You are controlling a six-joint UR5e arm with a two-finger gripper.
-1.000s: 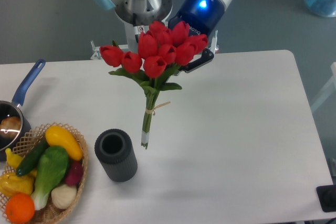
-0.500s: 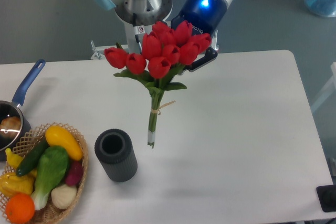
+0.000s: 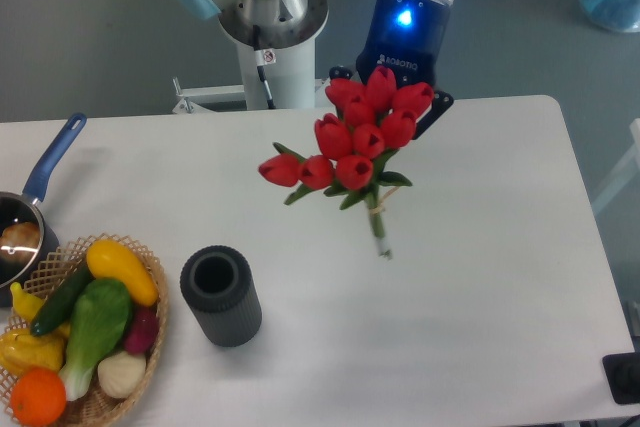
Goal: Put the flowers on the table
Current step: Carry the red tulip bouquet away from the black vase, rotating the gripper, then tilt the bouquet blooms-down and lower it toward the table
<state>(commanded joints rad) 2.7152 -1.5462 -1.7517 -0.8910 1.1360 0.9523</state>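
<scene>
The flowers, a bunch of red tulips with green leaves and a tied stem, hang in the air above the middle of the white table. The stem end points down at the tabletop, well above it. My gripper sits behind the blooms at the far side of the table and is shut on the flowers near their heads. The tulips hide most of its fingers.
A dark grey cylindrical vase stands front left of the flowers. A wicker basket of vegetables sits at the front left corner. A blue-handled pot is at the left edge. The robot base stands behind the table.
The gripper has carried the flowers to the right and away from the vase. The bunch has swung so the stem now points down and slightly right.
</scene>
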